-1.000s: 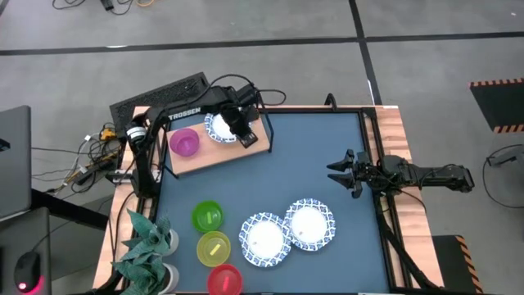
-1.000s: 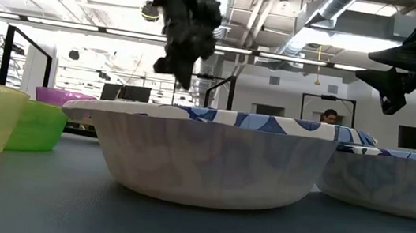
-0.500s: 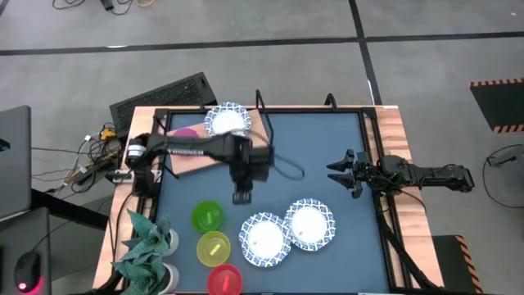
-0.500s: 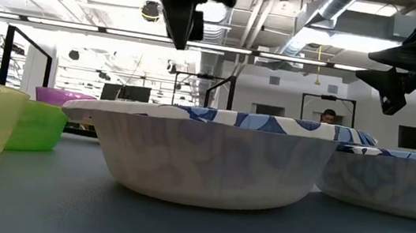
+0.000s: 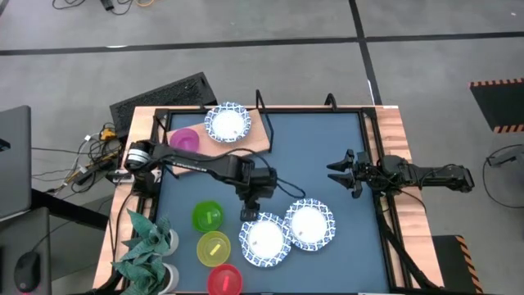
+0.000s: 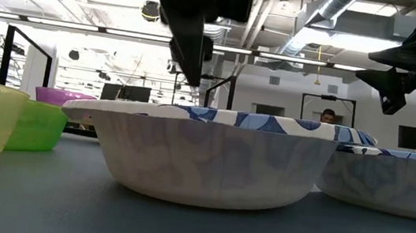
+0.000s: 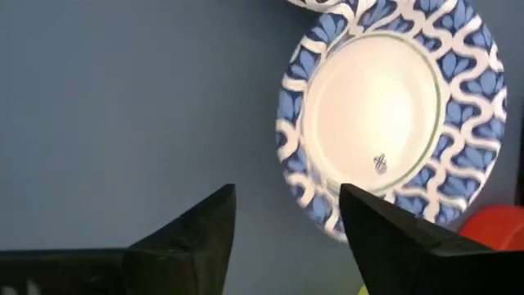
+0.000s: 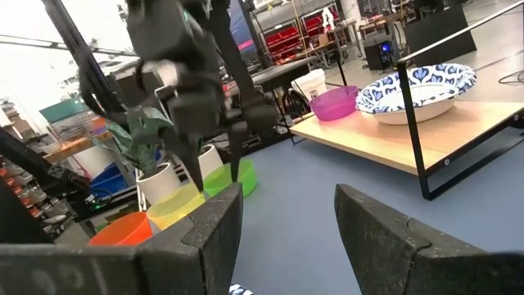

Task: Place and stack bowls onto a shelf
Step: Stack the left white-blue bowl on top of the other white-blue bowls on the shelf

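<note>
The left tool [image 5: 248, 215] is hanging over the middle of the dark counter [image 5: 311, 156], its fingers spread apart and holding nothing, just beside the rim of a blue-patterned bowl [image 5: 264, 238]. In the left wrist view that same bowl [image 7: 391, 115] is lying just past the 2 parted fingers [image 7: 205, 238]. A second patterned bowl [image 5: 309, 223] is sitting touching the first, on the side nearer the right arm.

The shelf [image 5: 246, 143] is standing at the far left corner of the counter, carrying a patterned bowl [image 5: 227, 122] and, beside it, the purple bowl [image 5: 184, 139]. The green bowl [image 5: 207, 216], yellow bowl [image 5: 214, 247] and red bowl [image 5: 224, 279] are lining up along the near left part of the counter, next to a leafy plant [image 5: 147, 242].

The right tool [image 5: 336, 173] is waiting above the right edge of the counter, well apart from the bowls, its fingers [image 8: 205, 233] standing parted and empty.

In the low view a person [image 6: 329, 116] is showing far back in the room.
</note>
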{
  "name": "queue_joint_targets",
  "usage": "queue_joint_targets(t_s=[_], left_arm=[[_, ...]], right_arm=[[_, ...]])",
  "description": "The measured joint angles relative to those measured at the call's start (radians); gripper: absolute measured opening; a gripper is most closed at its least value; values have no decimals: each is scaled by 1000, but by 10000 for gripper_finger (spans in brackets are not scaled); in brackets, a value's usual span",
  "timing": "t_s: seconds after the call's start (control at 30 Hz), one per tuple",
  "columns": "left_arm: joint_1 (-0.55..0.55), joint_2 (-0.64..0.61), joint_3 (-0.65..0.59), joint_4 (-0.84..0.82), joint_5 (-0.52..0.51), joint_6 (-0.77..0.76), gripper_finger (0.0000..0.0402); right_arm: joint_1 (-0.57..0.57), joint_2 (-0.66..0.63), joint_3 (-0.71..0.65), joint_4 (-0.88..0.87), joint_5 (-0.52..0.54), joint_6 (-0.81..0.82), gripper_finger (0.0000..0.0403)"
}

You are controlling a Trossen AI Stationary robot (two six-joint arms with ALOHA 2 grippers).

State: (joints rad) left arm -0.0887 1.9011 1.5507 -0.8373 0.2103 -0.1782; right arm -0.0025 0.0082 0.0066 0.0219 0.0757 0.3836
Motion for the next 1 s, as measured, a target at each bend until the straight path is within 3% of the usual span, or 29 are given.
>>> queue_joint_targets(t_s=[0.3, 0.57, 0.73, 0.87, 1.0], left_arm=[[-48, 0, -142, 237, 17, -137, 217], [-81, 0, -255, 365, -81, -241, 217], [-91, 0, -281, 396, -84, -260, 215], [-103, -1, -281, 395, -94, -249, 180], [-106, 0, -281, 394, -127, -245, 113]], right_arm=[[0, 0, 0, 0, 0, 0, 220], [0, 0, 0, 0, 0, 0, 220], [0, 0, 0, 0, 0, 1, 220], [0, 0, 0, 0, 0, 1, 220], [0, 0, 0, 0, 0, 1, 220]])
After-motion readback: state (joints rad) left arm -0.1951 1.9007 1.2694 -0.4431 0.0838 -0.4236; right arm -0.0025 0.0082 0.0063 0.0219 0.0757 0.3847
